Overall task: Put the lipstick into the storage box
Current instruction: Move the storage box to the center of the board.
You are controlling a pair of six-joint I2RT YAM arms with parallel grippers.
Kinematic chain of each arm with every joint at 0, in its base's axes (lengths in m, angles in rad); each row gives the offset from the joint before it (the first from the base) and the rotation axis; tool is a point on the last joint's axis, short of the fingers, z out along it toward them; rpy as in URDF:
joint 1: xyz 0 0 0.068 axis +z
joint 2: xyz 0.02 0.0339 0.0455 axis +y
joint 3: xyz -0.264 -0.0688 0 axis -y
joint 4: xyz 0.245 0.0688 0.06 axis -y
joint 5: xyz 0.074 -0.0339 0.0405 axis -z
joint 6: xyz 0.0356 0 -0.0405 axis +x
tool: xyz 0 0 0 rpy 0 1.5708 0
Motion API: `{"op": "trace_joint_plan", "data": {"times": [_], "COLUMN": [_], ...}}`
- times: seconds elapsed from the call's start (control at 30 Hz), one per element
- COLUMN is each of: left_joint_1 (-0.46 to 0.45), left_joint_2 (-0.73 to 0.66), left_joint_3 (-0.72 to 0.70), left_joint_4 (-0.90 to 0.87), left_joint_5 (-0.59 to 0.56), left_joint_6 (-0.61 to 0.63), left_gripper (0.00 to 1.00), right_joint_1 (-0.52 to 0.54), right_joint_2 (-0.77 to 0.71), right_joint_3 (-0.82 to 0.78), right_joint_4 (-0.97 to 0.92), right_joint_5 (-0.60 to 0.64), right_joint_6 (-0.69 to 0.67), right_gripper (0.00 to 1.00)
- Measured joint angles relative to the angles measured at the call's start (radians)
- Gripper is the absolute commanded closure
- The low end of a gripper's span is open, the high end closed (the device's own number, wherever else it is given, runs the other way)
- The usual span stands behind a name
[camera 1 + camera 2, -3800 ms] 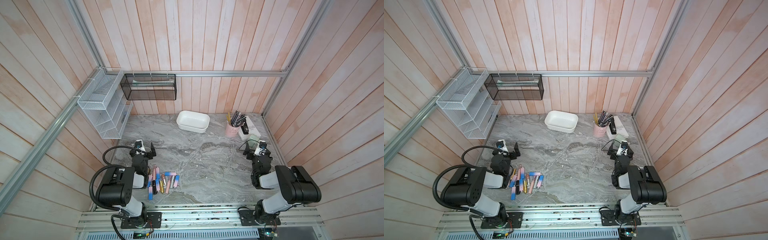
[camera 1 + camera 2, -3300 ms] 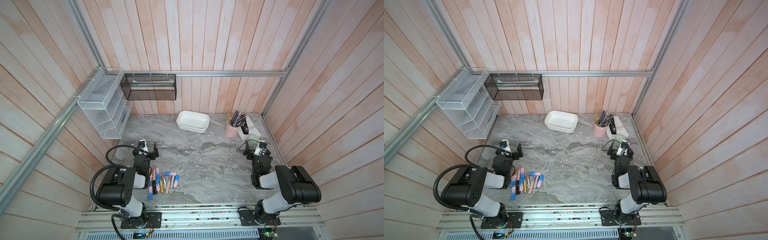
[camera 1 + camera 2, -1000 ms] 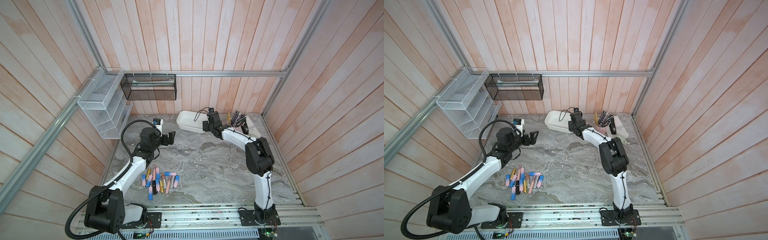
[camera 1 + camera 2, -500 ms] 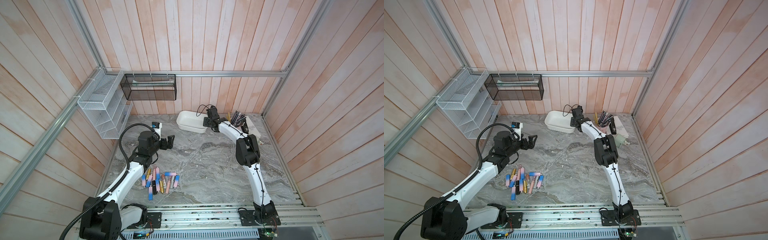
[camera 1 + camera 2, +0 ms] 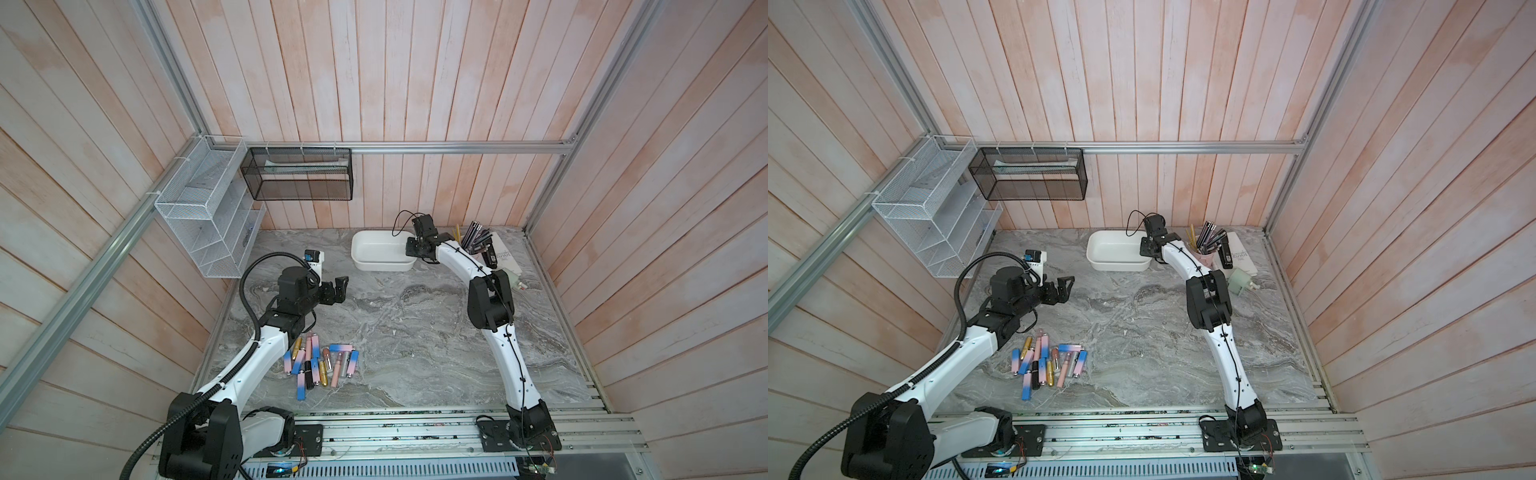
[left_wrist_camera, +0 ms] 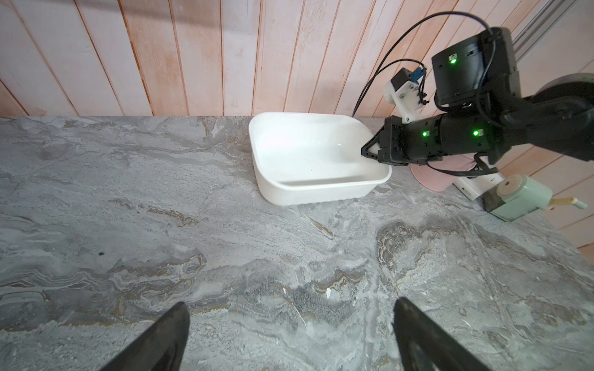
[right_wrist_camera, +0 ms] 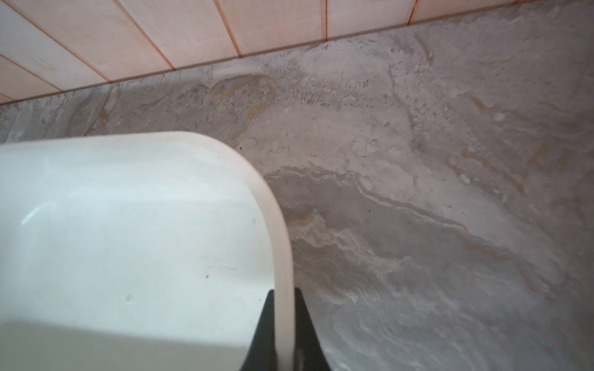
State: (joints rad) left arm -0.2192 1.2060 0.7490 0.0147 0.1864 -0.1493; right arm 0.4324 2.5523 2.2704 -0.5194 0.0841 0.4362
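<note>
The lipsticks (image 5: pixel 325 358) lie in a loose heap on the grey marble table (image 5: pixel 415 332), at about 7 o'clock in both top views. They are well apart from the storage box (image 5: pixel 380 266), which sits at 12 o'clock by the plank wall (image 5: pixel 374 104). The right gripper (image 5: pixel 409 251) pinches the box's rim at its 3 o'clock end, with one finger inside the wall and one outside. The left gripper (image 5: pixel 334 291) hangs over the table at 12 o'clock from the heap, jaws spread wide and holding nothing.

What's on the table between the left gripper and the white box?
Nothing. In the left wrist view, only bare marble tabletop lies between the left gripper and the storage box.
</note>
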Motion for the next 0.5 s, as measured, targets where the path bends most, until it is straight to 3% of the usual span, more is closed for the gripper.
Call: {"op": "trace_joint_plan", "data": {"times": [0.2, 0.5], "left_joint_1": [0.000, 0.000], "left_joint_2": [0.000, -0.035], "left_joint_3": [-0.013, -0.066], "left_joint_4": [0.002, 0.008], "left_joint_5": [0.000, 0.015], "left_joint_6": [-0.006, -0.048], "left_gripper": [0.00, 0.00], "right_joint_1": [0.032, 0.130], "right_joint_2": [-0.163, -0.602], "right_joint_3": [-0.235, -0.851], "right_joint_4": [-0.028, 0.035], "right_joint_5": [-0.003, -0.014], "right_joint_6": [0.000, 0.063], "right_gripper": [1.00, 0.96]}}
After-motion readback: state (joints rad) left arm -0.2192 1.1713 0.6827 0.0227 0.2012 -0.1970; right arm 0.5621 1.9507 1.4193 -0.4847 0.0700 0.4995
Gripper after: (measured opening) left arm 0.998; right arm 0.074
